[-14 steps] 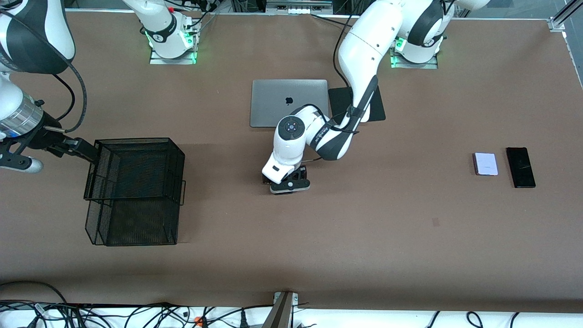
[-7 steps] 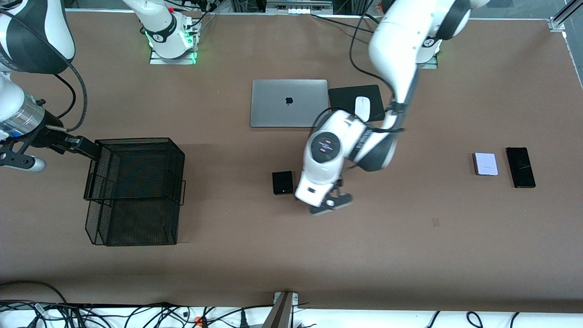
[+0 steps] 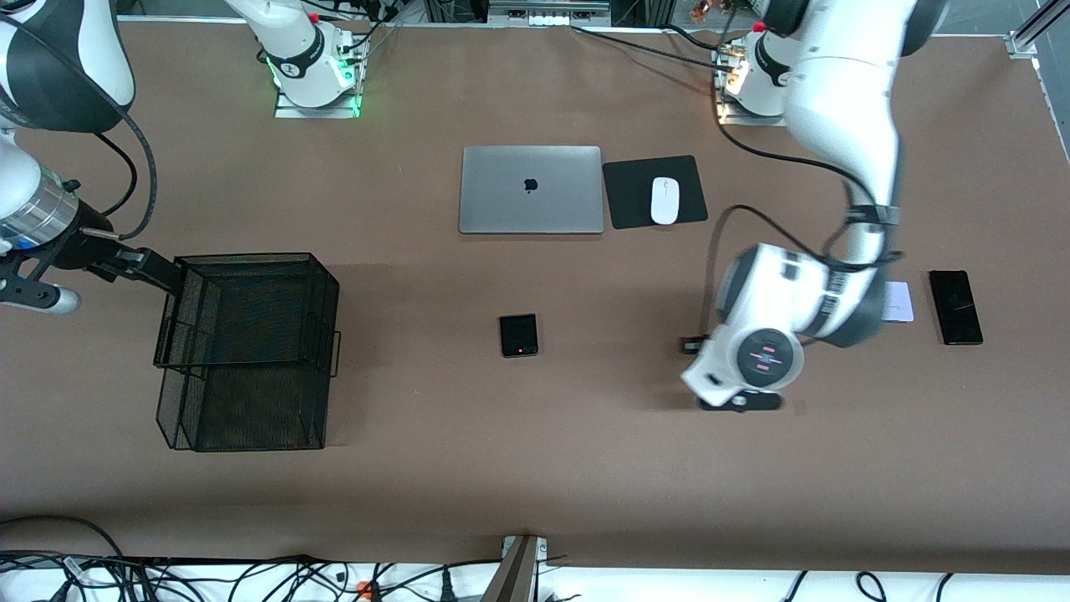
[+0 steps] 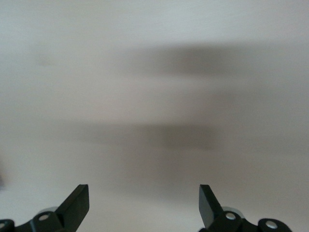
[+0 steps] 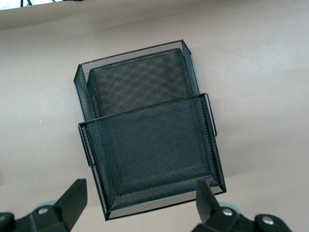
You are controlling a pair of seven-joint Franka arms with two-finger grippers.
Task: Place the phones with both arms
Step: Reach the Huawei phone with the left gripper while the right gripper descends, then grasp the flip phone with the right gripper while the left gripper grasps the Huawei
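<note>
- Silver laptop [image 3: 530, 189] bears an apple logo.
- Black mesh basket [image 3: 247, 351] holds nothing.
- Left tool [image 4: 144, 205] spread wide, nothing held, over bare desk [image 3: 585, 451].
- Right tool [image 5: 137, 200] gapes over the basket.

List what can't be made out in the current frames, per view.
- Front view: the white-lavender phone is partly covered by the left arm's wrist; more than half shows.
- Front view: the left gripper sits under its own wrist, fingers hidden.
- Left wrist view: the table is motion-blurred; nothing identifiable.
- Front view: the right arm is cut by the frame edge.
</note>
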